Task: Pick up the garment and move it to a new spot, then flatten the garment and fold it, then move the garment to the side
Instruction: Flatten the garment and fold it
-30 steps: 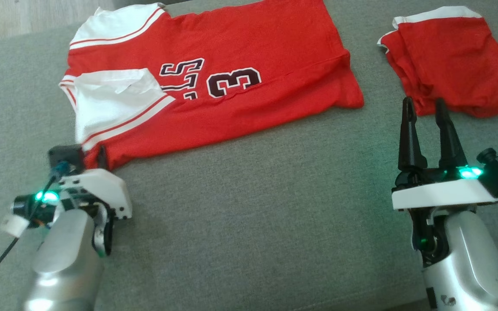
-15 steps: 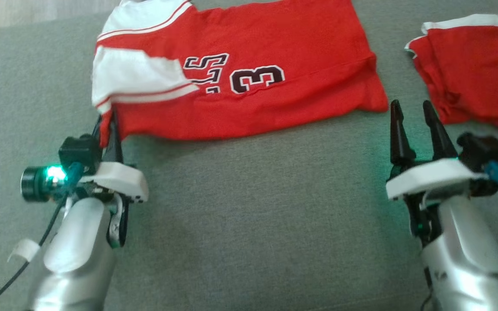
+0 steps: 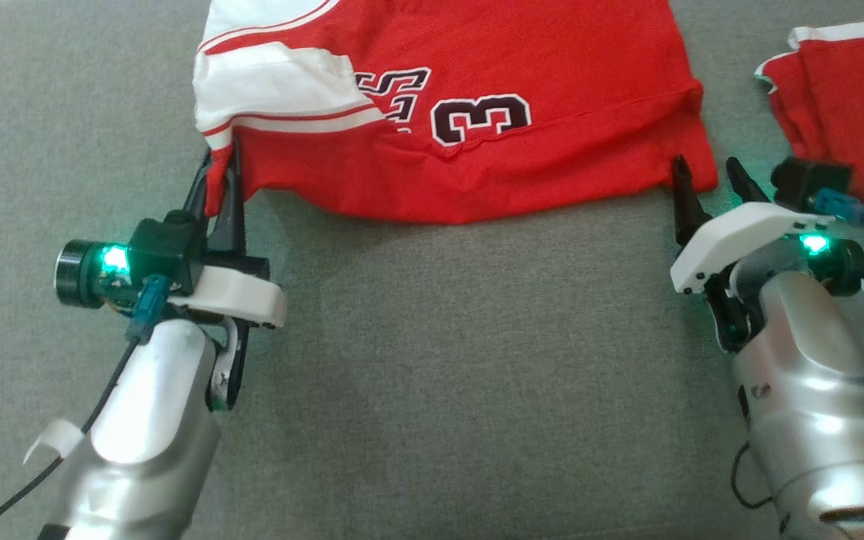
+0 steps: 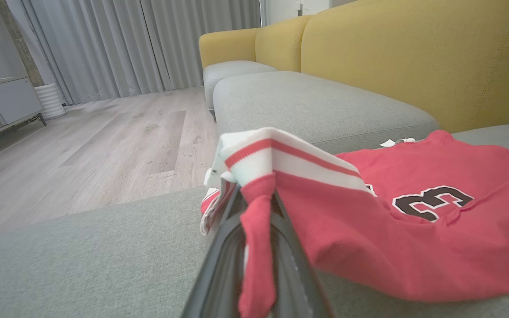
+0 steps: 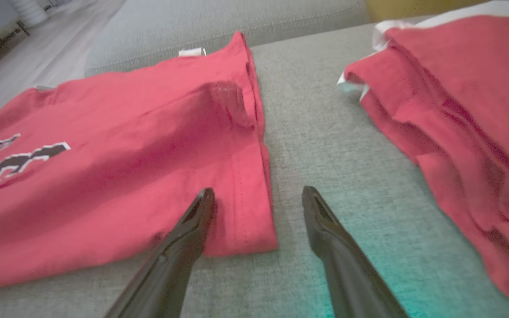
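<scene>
left gripper (image 3: 220,169) clamped tight on the red jersey (image 3: 552,75) at its near sleeve-side corner, about 10 o'clock in head view. The cloth is pinched between the fingers and raised off the grey cushion (image 3: 439,360). Jersey spans 12 o'clock, number 3 face up. right gripper (image 3: 704,169) at 3 o'clock, jaws wide apart, holding nothing, tips straddling the jersey's near hem corner. second red garment (image 3: 844,105) at 2 o'clock, apart from the jersey.
</scene>
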